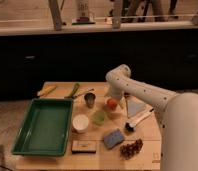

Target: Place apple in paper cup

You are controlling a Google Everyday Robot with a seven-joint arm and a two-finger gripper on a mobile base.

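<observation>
The apple (112,103) is small, round and red-orange, in the middle of the wooden table (57,164). My gripper (112,99) comes down from the white arm right at the apple. The paper cup (80,123) is short, white and wide-mouthed, standing upright to the left of and nearer than the apple, beside the green tray. A light green translucent cup (99,117) stands between the apple and the paper cup. A dark metallic cup (90,99) stands left of the apple.
A green tray (43,125) fills the table's left side. A banana (46,90) and a green vegetable (73,90) lie at the back. A blue cloth (136,107), brush (138,120), blue sponge (113,138), grapes (131,148) and a small light tan box (84,146) lie at right and front.
</observation>
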